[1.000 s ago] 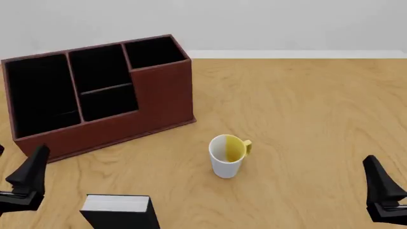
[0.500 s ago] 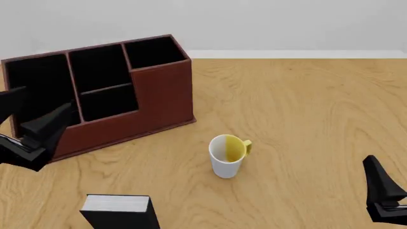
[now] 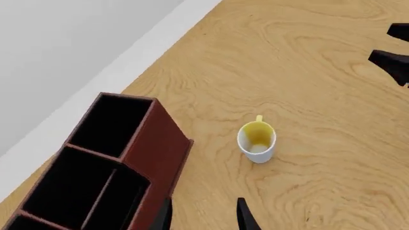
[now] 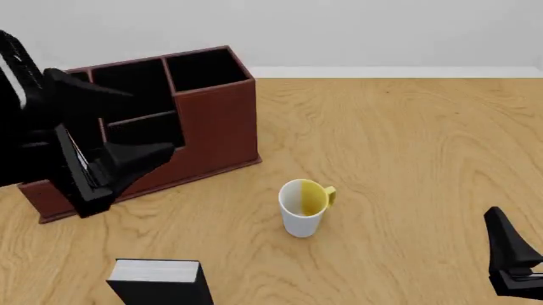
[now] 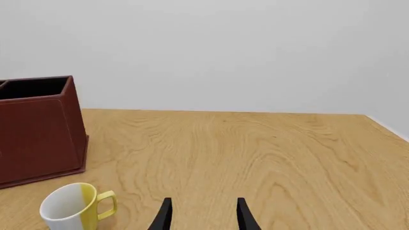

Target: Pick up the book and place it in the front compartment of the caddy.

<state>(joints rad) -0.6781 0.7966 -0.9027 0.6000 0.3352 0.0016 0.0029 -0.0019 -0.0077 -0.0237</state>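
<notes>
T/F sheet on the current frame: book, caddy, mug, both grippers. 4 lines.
1. The book sits on the table, outside the caddy. True.
2. The left gripper holds the book. False: its fingers are apart with nothing between them.
3. The mug lies tipped on its side. False: it stands upright between caddy and right gripper.
4. The right gripper is empty. True.

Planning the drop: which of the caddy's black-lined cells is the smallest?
The front cell in the caddy's divided middle section. The square right end cell and the mostly hidden far-left cell are larger.
</notes>
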